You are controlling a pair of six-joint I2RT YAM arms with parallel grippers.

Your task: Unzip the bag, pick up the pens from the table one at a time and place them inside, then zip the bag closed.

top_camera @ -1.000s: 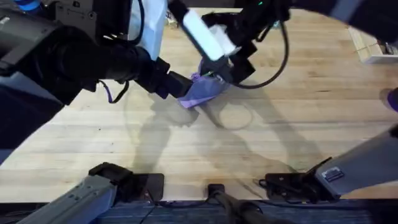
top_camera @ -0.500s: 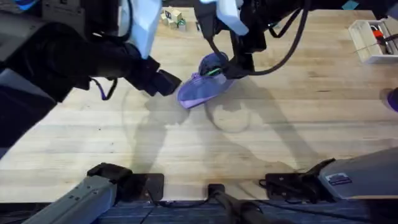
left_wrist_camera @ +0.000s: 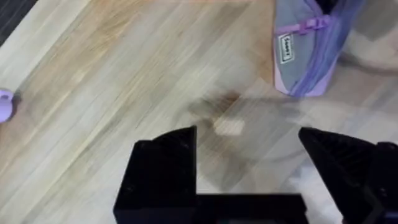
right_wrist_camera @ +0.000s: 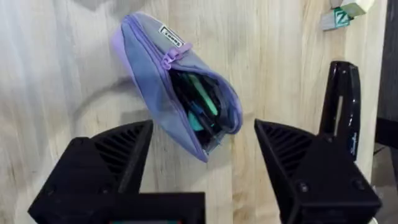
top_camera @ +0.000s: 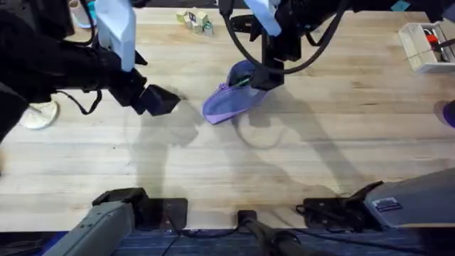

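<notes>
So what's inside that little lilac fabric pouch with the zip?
The lilac fabric pouch lies partly unzipped on the pale wooden table. Through its opening show dark, thin pen-like things and something green. The zipped part hides whatever lies deeper, so no count is possible.

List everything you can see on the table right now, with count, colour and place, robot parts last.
bag: one, lilac-purple, mid-table, partly unzipped, dark and green items inside
stapler: one, black, on the table beside the bag
small blocks: a few, pale with green, far edge of the table
white tray: one, holding red-tipped items, far right edge
small purple thing: one, on the table away from the bag
table: one, pale wood planks
left gripper: one, black, open, over bare table beside the bag
right gripper: one, black, open, above the bag's open end
</notes>
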